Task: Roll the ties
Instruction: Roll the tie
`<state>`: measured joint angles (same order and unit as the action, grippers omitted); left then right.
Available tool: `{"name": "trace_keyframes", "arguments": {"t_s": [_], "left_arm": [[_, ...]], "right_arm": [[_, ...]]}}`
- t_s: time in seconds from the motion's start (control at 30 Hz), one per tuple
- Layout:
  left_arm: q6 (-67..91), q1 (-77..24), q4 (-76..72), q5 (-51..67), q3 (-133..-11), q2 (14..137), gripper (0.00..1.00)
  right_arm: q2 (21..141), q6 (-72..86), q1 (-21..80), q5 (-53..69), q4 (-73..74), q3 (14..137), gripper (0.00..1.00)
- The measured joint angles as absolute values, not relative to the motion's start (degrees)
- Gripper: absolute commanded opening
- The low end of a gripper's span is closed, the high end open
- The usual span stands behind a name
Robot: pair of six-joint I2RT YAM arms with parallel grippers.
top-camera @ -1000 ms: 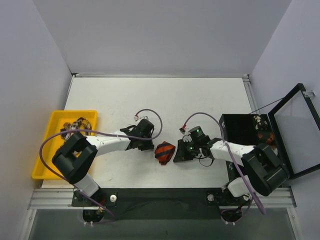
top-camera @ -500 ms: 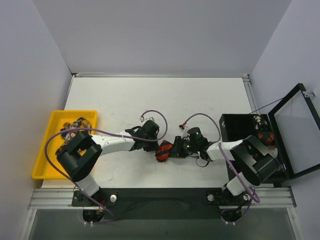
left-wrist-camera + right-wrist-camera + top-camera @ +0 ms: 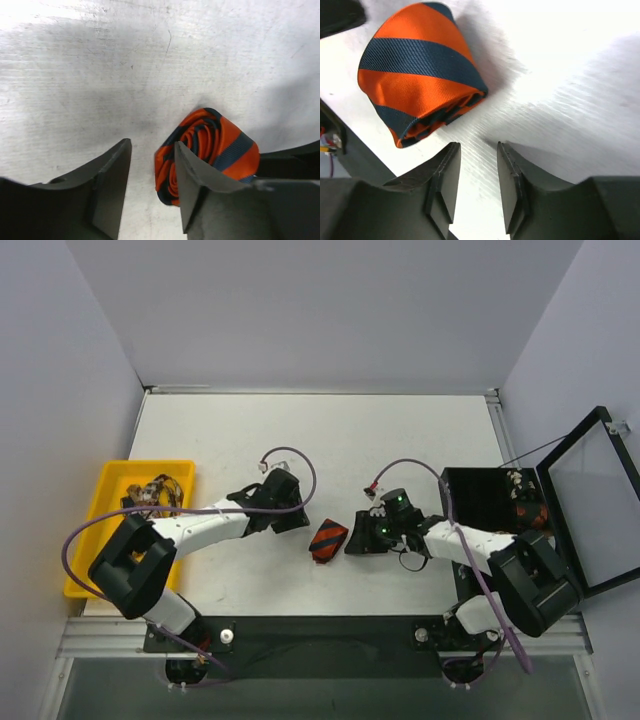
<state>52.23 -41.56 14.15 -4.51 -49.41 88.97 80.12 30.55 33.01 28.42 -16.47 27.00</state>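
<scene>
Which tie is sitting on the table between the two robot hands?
The orange-and-blue striped tie, rolled up. Some other ties lie heaped in the yellow bin.

Bright, even overhead light.
Glare on table at 1 o'clock, right wrist view; soft shadow at 3 o'clock of tie.

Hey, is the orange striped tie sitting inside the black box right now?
No, the rolled tie lies on the white table, well apart from the black box.
</scene>
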Motion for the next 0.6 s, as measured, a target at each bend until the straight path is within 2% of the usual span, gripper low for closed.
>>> {"name": "trace_keyframes", "arguments": {"t_s": [0.1,0.17,0.2,0.33,0.43,0.6], "left_arm": [[52.42,-41.58,16.64,-5.93,-49.28,84.86,0.64],[53.45,-41.58,18.02,-7.03,-48.16,81.01,0.67],[53.91,-41.6,18.52,-7.51,-47.2,78.98,0.67],[56.4,-42.33,20.71,-8.6,-43.16,72.01,0.68],[58.08,-44.84,20.82,-8.62,-40.8,69.84,0.67],[60.69,-49.91,18.98,-8.03,-38.63,69.63,0.64]], "right_arm": [[78.11,25.54,30.83,27.9,-6.48,31.31,0.52],[77.08,22.39,28.97,28.14,-0.89,34.7,0.61],[76.55,20.86,27.64,28.69,2.02,36.82,0.72],[76.95,15.14,24.16,30.83,11.4,46.15,0.92],[79.77,11.33,23.68,33.34,15.57,53.84,0.96],[89.43,6.46,23.66,38.22,20.01,63.13,0.96]]}}
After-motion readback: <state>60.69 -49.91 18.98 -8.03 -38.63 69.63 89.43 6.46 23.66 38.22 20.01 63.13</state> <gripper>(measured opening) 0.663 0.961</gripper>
